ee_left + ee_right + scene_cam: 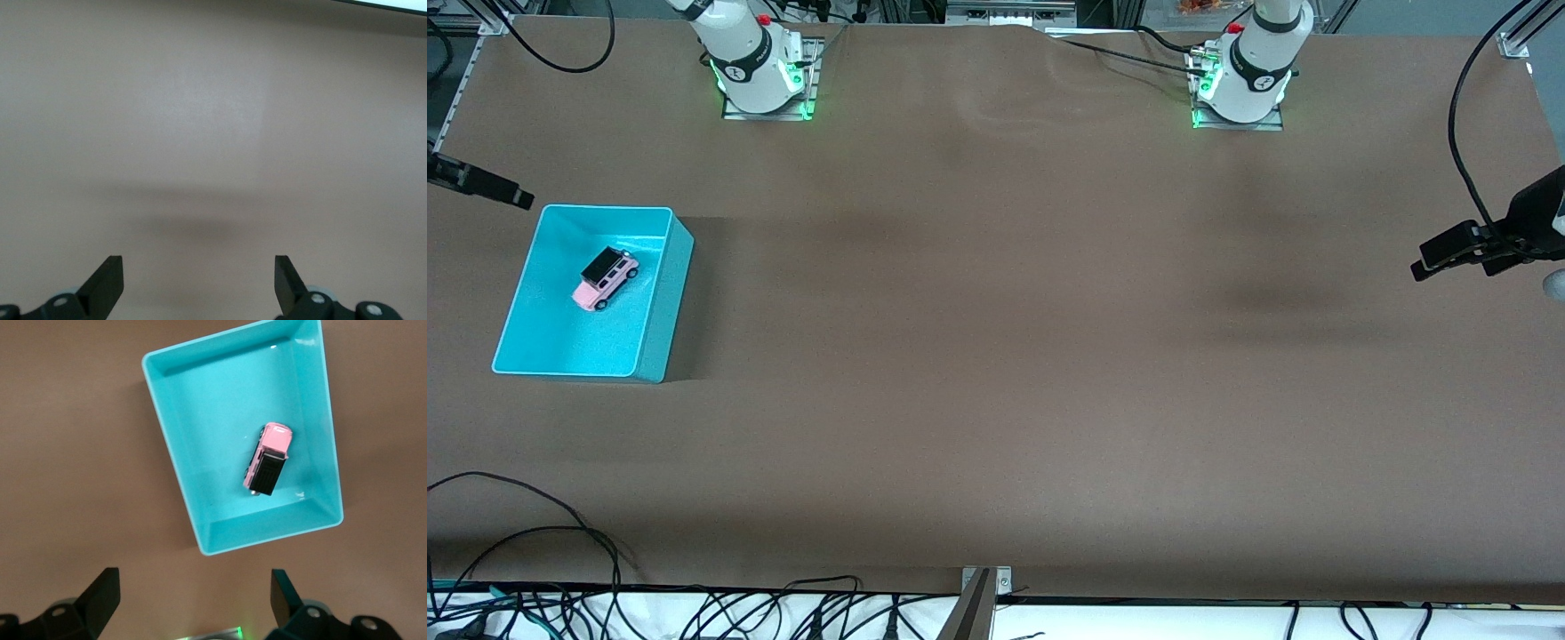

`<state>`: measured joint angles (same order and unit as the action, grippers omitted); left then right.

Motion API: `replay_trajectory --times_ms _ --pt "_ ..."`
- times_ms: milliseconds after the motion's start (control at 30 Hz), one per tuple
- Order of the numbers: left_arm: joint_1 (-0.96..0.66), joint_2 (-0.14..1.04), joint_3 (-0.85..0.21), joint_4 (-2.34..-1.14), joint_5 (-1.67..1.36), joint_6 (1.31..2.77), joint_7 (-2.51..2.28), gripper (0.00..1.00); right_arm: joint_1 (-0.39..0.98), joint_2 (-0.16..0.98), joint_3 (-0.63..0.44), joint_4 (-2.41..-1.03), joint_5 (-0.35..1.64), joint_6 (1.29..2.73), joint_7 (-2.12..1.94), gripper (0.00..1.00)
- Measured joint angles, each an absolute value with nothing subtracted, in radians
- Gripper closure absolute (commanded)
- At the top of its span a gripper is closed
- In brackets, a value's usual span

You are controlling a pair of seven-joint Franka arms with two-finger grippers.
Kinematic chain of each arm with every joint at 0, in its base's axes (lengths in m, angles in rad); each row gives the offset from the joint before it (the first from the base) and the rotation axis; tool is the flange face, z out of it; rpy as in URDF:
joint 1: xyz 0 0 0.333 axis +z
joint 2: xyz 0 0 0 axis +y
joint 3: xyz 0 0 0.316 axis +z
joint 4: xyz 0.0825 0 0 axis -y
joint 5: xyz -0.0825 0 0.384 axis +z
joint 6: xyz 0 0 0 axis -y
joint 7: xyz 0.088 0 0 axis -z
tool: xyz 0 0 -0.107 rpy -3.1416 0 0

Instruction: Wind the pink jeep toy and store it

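The pink jeep toy (605, 279) has a pale pink body and a black roof. It stands on its wheels inside the turquoise bin (660, 307) at the right arm's end of the table. It also shows in the right wrist view (268, 459), inside the bin (172, 450). My right gripper (193, 587) is open and empty, high over the bare table between the bin and the right arm's base; it shows at the front view's edge (511, 194). My left gripper (199, 273) is open and empty over bare table at the left arm's end (1427, 258).
The brown table top (996, 356) stretches between the bin and the left arm's end. The arm bases (763, 80) (1240, 89) stand along the table's edge farthest from the front camera. Black cables (534, 542) lie along the nearest edge.
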<state>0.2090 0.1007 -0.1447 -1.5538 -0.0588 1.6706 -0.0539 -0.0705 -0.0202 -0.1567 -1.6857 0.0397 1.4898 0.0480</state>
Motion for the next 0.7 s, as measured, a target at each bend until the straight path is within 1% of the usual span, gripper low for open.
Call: replay_trajectory --times_ms 133,300,500,700 --pt "0.209 0.101 -0.145 -1.554 -0.059 1.671 -0.054 0.0 -0.07 -0.02 -0.126 -1.615 0.062 1.426 0.048 0.0" --pt "0.209 0.101 -0.145 -1.554 -0.059 1.671 -0.054 0.0 -0.067 -0.02 -0.059 -1.567 0.066 1.4 0.048 0.0" --pt "0.209 0.101 -0.145 -1.554 -0.059 1.671 -0.054 0.0 -0.063 -0.024 0.012 -1.553 0.066 1.402 0.052 0.0" --pt "0.209 0.101 -0.145 -1.554 -0.059 1.671 -0.054 0.0 -0.064 -0.05 0.022 -1.56 0.066 1.446 0.052 0.0"
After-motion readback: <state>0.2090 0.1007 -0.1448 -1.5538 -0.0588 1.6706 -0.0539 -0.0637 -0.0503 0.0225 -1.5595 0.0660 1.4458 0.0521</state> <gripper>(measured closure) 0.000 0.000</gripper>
